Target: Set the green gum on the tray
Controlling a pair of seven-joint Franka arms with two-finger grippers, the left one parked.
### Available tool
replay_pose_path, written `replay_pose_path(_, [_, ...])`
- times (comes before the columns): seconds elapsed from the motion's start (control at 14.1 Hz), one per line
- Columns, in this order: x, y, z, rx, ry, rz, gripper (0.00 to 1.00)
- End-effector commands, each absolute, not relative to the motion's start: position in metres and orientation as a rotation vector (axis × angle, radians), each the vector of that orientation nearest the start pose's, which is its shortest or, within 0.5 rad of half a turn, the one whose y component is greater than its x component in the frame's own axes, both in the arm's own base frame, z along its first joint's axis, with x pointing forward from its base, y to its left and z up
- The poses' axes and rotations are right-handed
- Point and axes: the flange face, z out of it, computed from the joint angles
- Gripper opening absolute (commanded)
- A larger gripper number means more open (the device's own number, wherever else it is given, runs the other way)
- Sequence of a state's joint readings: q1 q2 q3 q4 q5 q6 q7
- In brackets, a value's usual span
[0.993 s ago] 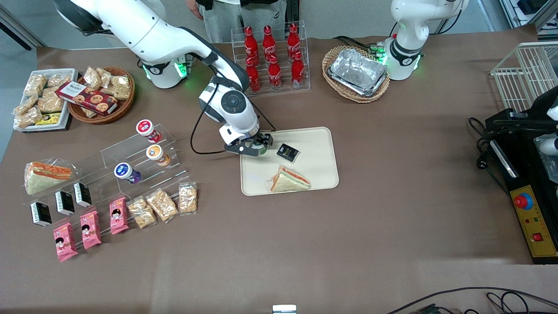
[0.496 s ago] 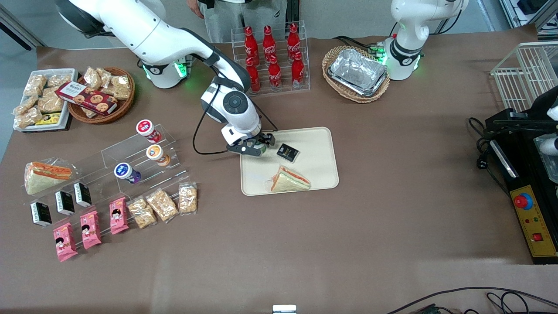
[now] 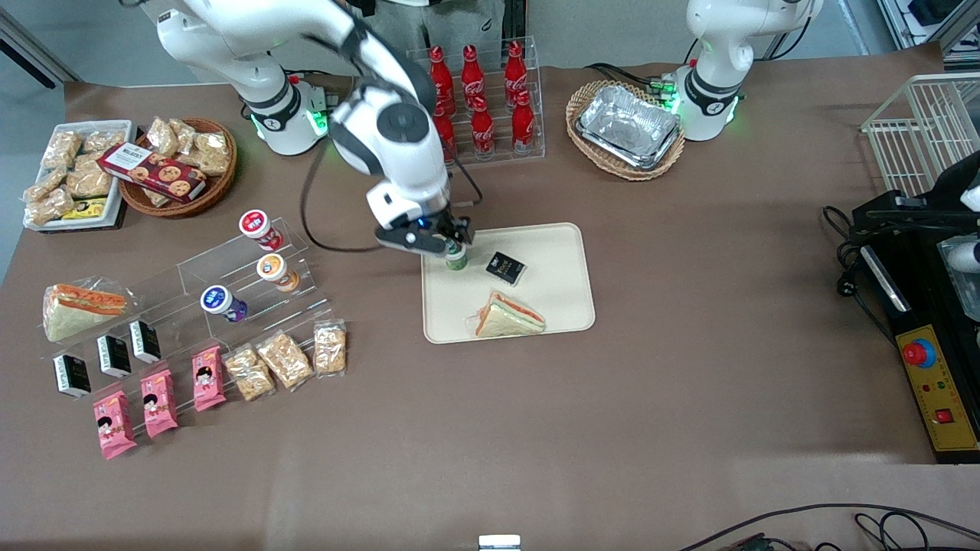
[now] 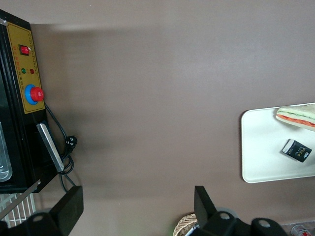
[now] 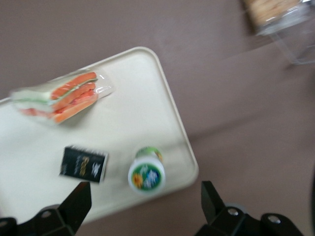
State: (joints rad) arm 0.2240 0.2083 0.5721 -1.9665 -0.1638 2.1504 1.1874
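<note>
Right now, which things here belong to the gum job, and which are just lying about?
Job: green gum, standing on the tray; pincer, open just above it.

Lying about: sandwich and black packet on the tray; cola bottles; foil pan.

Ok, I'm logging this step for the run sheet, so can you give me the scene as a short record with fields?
green gum: standing upright on the tray, near its edge, white lid up
tray: cream, on the brown table
gripper: above the green gum, fingers open, nothing held
also on tray: black packet beside the gum; wrapped sandwich nearer the front camera
task state: gum appears placed
</note>
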Motion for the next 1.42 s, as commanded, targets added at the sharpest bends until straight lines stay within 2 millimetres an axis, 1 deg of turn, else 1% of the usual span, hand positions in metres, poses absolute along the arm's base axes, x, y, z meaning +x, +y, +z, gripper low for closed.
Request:
replay_pose_path(0.0, [0.431,0.372,0.515,-3.145,0.421,0.097,1.00])
replay_pose_path(0.07, [0.435,0.347,0.540,-3.177,0.411,0.115,1.00])
replay_pose_path(0.21, [0.422,0.302,0.591,-3.224,0.368,0.085,1.00])
replay_pose_path(0.28, [0.423,0.271,0.608,-3.234,0.340,0.089,1.00])
replay_pose_path(0.35, [0.430,0.240,0.619,-3.232,0.304,0.099,1.00])
replay_pose_path(0.43, [0.444,0.201,0.625,-3.218,0.271,0.116,1.00])
replay_pose_path(0.5, [0.460,0.159,0.627,-3.197,0.246,0.129,1.00])
replay_pose_path(0.64, [0.481,0.080,0.631,-3.155,0.207,0.124,1.00])
replay_pose_path(0.78, [0.496,0.000,0.641,-3.111,0.212,0.055,1.00])
replay_pose_path(0.85, [0.500,-0.028,0.649,-3.090,0.242,0.002,1.00])
replay_pose_path(0.92, [0.502,-0.039,0.655,-3.088,0.276,-0.025,1.00])
replay_pose_path(0.99, [0.503,-0.045,0.657,-3.092,0.299,-0.037,1.00])
replay_pose_path(1.06, [0.505,-0.055,0.657,-3.099,0.334,-0.041,1.00])
replay_pose_path(1.13, [0.512,-0.063,0.653,-3.098,0.351,-0.033,1.00])
replay_pose_path(1.21, [0.518,-0.068,0.655,-3.088,0.364,-0.036,1.00])
replay_pose_path(1.35, [0.515,-0.064,0.648,-3.091,0.357,0.028,1.00])
